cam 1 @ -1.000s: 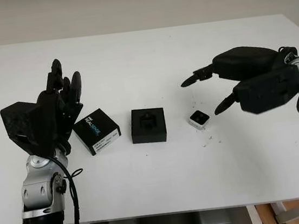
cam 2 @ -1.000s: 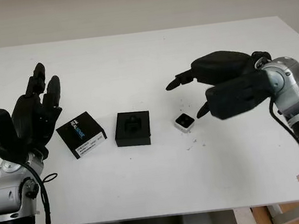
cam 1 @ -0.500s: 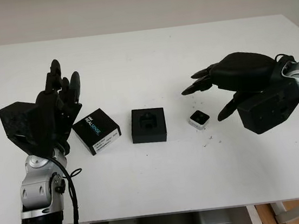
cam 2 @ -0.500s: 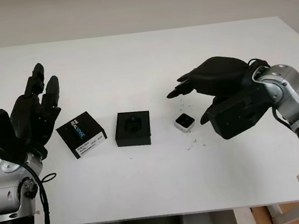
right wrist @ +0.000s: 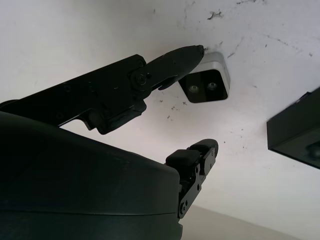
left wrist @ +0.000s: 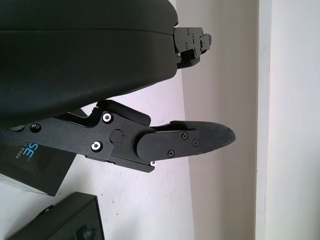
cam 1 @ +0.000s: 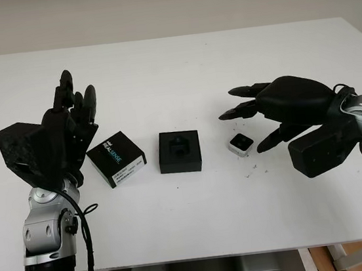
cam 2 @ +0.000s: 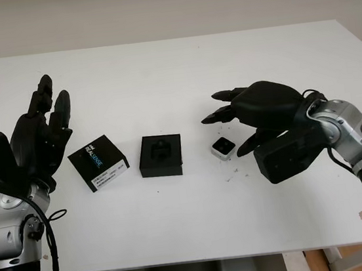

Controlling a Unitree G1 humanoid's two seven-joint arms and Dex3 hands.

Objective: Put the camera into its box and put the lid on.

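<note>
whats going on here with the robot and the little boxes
The right robot hand is open, poised around the small silver-edged camera on the white table, not gripping it. The open black box sits beside it, with the lid further along. The left robot hand is open, raised near the lid.

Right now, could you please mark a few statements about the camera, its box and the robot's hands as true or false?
1. The camera lies on the table, outside the box. True.
2. The lid is already on the box. False: it lies beside the box, on the side of the left hand.
3. The right hand grips the camera. False: it is open, its fingers on either side of the camera.
4. The left hand is open, raised next to the lid. True.
5. The box sits between the lid and the camera. True.
</note>
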